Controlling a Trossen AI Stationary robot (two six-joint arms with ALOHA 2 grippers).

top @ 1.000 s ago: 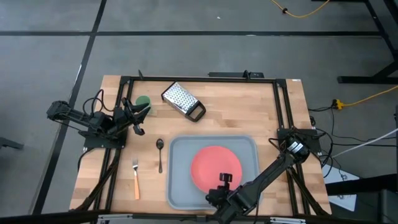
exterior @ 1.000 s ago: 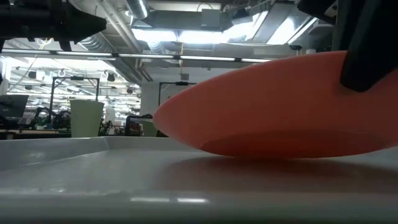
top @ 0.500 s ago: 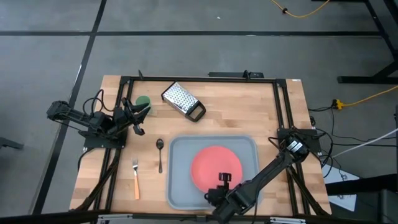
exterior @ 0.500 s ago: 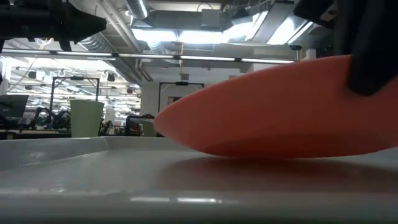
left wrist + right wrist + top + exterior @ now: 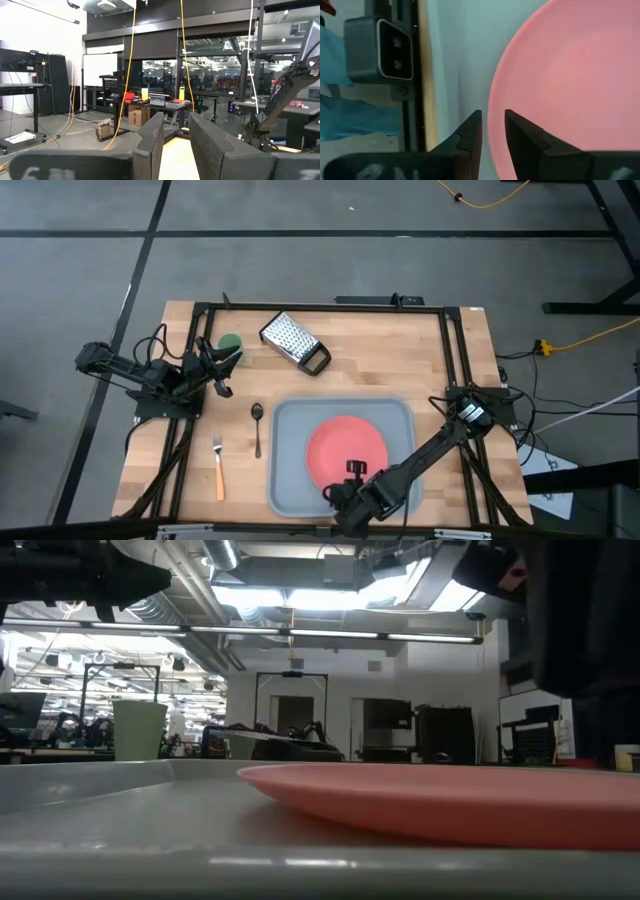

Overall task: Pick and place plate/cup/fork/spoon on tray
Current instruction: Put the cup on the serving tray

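Lying flat now, the plate (image 5: 470, 802) rests on the tray (image 5: 285, 480); half a second ago it was tilted, its near edge lifted by the right gripper (image 5: 350, 474). That gripper's fingers (image 5: 470, 131) are close together with only a thin gap, and nothing sits between them: the plate's rim lies just beside one finger, on the tray floor. By the high view the gripper hovers over the plate's near edge, with the tray's near rim just behind it. I judge the plate placed, so one of four pieces is done and three remain.

Count: one plate, one cup (image 5: 230, 342), one fork (image 5: 218, 468), one spoon (image 5: 257, 427), one tray, and one grater (image 5: 294, 341) that has no part in the task. From the right gripper, the spoon and fork lie off to its left, outside the tray on bare wood, the spoon nearer the tray, the fork beyond it. The cup stands far off at the table's back left, just beside the left gripper (image 5: 223, 376), which waits there with its fingers (image 5: 152, 140) a narrow gap apart, holding nothing. The grater lies between the cup and the tray's far rim, well apart from both grippers.
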